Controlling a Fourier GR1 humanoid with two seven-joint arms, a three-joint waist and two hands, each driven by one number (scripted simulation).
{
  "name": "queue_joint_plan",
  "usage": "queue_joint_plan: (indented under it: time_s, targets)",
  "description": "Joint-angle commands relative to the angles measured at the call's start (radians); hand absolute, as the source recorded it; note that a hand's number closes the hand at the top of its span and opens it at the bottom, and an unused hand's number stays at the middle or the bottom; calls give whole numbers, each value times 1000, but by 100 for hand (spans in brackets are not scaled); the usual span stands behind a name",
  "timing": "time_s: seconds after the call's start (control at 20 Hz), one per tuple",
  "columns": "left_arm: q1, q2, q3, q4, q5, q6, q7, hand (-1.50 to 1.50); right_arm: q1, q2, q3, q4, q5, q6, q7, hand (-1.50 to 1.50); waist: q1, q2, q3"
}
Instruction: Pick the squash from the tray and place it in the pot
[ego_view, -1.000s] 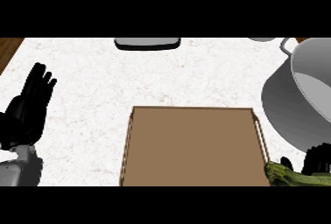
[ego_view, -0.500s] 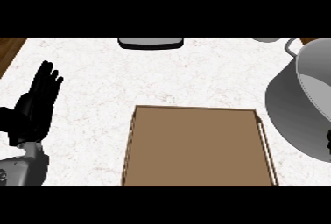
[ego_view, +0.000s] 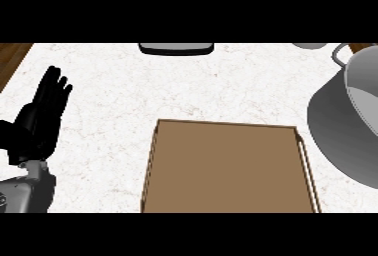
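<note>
One tray (ego_view: 229, 170), one pot (ego_view: 347, 120), one left hand (ego_view: 40, 117) resting, fingers straight.

A white counter top (ego_view: 184, 85) with faint grey and reddish veining fills nearly the whole head view. At the upper left corner, brown wood (ego_view: 11, 57) with a visible grain shows past the counter's slanted edge, and a smaller patch of the same brown wood (ego_view: 363, 47) shows at the upper right corner. At the far edge of the counter, near the middle, sits a dark, flat object with a pale top (ego_view: 176, 48), cut off by the frame. Light falls evenly, with soft shadows only.
</note>
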Motion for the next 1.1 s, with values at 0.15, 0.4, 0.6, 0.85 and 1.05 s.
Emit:
queue_joint_plan:
  time_s: [0.15, 0.4, 0.6, 0.85, 1.05]
  targets:
    - [-23, 9, 9, 35, -13, -7, -16, 0, -128, -102, 18, 413, 215, -214, -169, 150, 4, -1, 0]
    - [19, 14, 16, -17, 12, -33, 0, 0, -211, -107, 27, 735, 230, -338, -312, 150, 12, -1, 1]
    - [-5, -11, 0, 38, -4, -22, -38, 0, -225, -94, 13, 794, 167, -220, -254, -150, 11, 3, 1]
    - [-26, 0, 10, 41, 6, -26, -13, 0, -269, -80, -4, 829, 43, -66, -282, -150, 18, 2, 2]
    - [-25, -18, -9, 51, -17, -13, -38, 0, -310, -45, -56, 841, -72, -12, -335, -150, 19, 3, 4]
